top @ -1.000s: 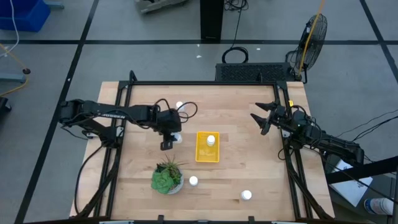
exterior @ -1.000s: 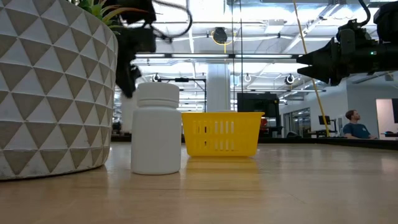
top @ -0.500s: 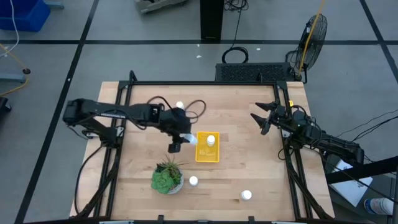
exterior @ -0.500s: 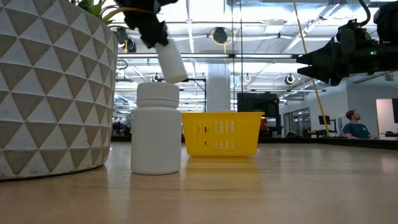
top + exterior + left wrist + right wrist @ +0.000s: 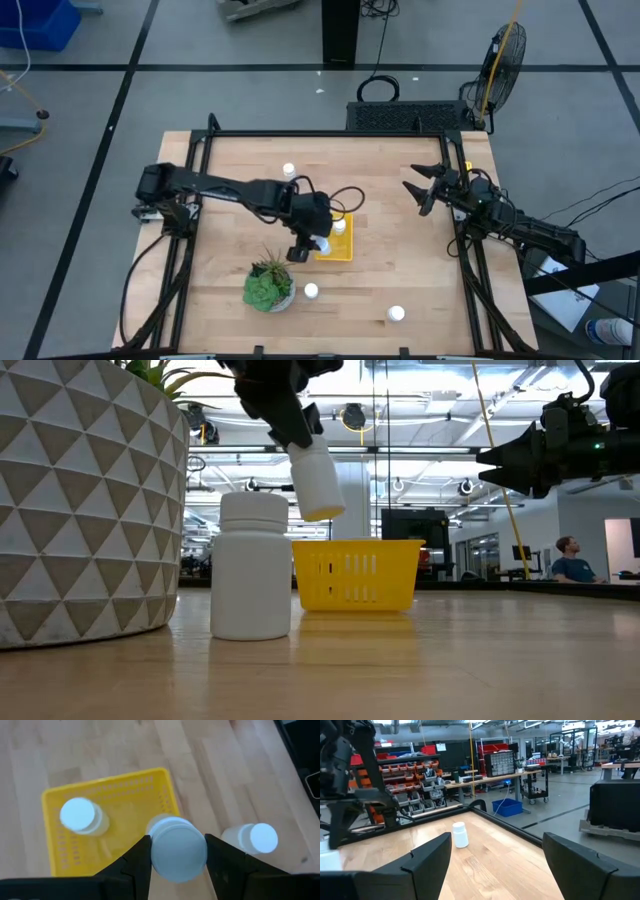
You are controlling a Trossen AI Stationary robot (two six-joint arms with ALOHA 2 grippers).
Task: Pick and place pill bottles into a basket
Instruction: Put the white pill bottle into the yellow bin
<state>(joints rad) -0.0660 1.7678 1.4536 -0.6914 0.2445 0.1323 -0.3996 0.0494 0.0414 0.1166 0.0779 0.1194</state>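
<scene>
My left gripper [image 5: 314, 240] is shut on a white pill bottle [image 5: 316, 481] in the air, over the near-left corner of the yellow basket [image 5: 334, 240]. One bottle [image 5: 340, 226] stands inside the basket and also shows in the left wrist view [image 5: 77, 815]. Other bottles stand on the table: one at the far side [image 5: 289, 170], one beside the plant [image 5: 311, 291], one near the front right [image 5: 397, 313]. My right gripper [image 5: 421, 190] is open and empty above the table's right side. My left gripper pinches the bottle's two sides [image 5: 152, 851] between its two fingers, which come from above and slant down. In the low view the fingers are on the bottle's upper end [image 5: 300, 452]. The bottle hangs tilted below them, clear of the table and the basket.
A green plant in a white patterned pot [image 5: 268, 288] stands near the front, left of the basket, and fills the low view's left [image 5: 80, 510]. A black frame [image 5: 330, 133] borders the table. A person [image 5: 572, 557] sits far behind.
My left gripper has gone toward the table's right edge and a little toward the near edge. It has lifted a bottle clear of the table left of the basket and carried it, tilted, over the basket's near-left corner.
</scene>
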